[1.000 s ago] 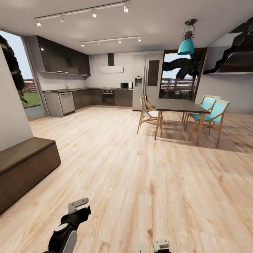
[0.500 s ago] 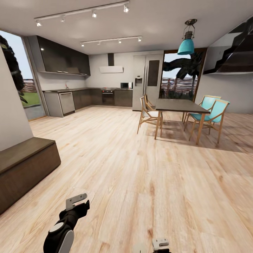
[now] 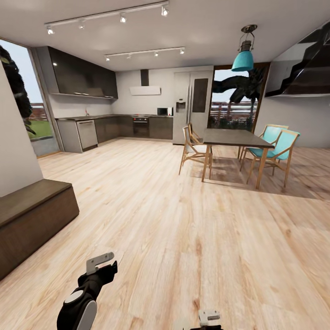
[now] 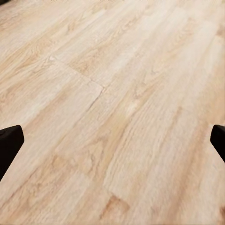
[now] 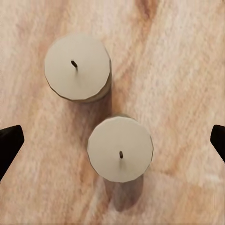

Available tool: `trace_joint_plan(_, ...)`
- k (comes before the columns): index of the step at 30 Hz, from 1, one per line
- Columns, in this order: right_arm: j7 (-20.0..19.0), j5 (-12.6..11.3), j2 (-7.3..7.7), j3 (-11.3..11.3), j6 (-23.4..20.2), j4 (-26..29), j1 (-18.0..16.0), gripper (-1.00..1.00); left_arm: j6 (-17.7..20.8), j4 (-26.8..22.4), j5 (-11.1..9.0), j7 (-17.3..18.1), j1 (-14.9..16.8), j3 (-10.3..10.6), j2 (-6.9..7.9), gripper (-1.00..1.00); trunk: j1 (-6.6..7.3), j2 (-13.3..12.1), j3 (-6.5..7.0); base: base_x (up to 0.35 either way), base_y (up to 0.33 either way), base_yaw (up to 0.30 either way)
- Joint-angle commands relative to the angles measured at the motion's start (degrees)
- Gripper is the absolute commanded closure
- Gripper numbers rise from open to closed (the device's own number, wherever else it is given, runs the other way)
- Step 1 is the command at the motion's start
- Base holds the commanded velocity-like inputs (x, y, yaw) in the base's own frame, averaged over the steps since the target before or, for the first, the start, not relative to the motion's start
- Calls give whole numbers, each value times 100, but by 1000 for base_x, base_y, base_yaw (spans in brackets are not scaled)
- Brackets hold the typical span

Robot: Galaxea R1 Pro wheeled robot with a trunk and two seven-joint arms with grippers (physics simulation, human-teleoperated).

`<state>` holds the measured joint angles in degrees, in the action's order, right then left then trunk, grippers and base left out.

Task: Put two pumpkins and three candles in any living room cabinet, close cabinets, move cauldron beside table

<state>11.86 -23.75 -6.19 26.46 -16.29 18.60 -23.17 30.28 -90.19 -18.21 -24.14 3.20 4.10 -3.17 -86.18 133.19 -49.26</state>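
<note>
right claw [image 5: 112,136] spread above two candles [image 5: 78,66] [image 5: 120,148] upright on floor [image 5: 187,70] | left claw [image 4: 112,140] spread over floor

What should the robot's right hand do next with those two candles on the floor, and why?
Probably lower the right gripper onto the nearer candle. Its fingers are spread wide and hold nothing, and that candle stands upright on the floor about midway between them. The other candle stands close by, apart from it, so a straight descent looks safest.

Home: open kitchen [image 3: 137,123] beside dining table [image 3: 233,137].
</note>
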Motion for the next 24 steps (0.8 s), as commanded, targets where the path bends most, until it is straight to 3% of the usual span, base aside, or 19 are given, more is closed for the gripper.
trace_joint_plan(1,44,-51,4,48,-26,12,-3,-100,13,-7,-60,-55,4,9,1,-100,0,3,-6,155,38,0)
trace_joint_plan(24,-26,-51,0,60,223,-32,-3,-100,22,1,-60,-58,4,20,-7,-100,0,3,-6,48,5,0)
